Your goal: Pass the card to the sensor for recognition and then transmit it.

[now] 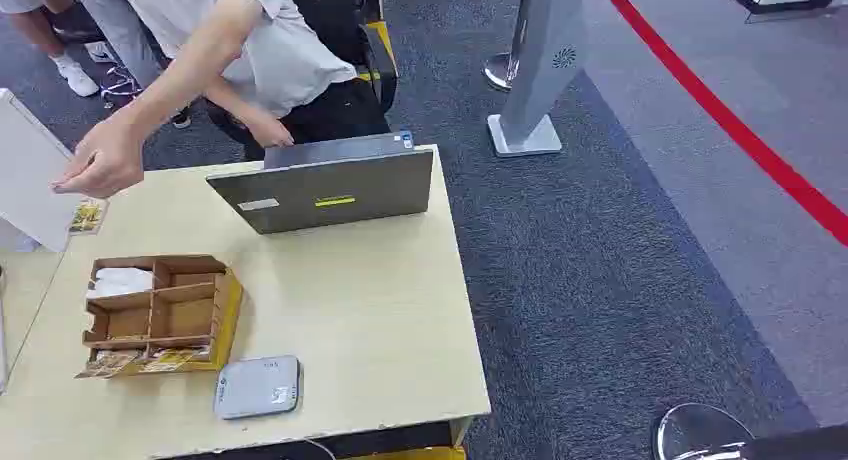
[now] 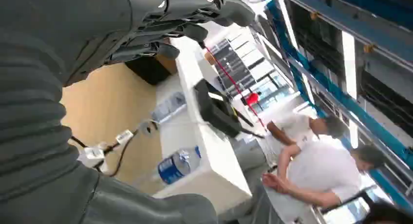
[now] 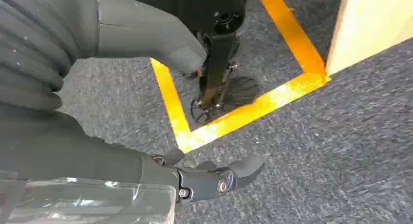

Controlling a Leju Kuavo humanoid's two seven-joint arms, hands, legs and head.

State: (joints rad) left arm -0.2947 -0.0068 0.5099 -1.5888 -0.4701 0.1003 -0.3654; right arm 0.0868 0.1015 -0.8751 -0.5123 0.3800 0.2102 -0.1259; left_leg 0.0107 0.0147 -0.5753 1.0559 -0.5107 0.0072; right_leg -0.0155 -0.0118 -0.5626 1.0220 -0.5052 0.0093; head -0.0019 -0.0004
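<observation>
A light wooden table [image 1: 380, 320] carries an open grey laptop [image 1: 325, 190], a brown cardboard organizer [image 1: 160, 315] and a flat grey card sensor [image 1: 257, 387] near its front edge. A person's hand [image 1: 100, 162] reaches above a card [image 1: 87, 216] lying at the table's far left. The robot's left hand [image 2: 160, 24] and right hand [image 3: 195, 117] hold nothing, fingers apart.

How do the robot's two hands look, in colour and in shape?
The left hand has a grey ribbed cover and dark, slim fingers. The right hand has the same ribbed cover, a thick grey thumb, and dark fingers with small round screws.
</observation>
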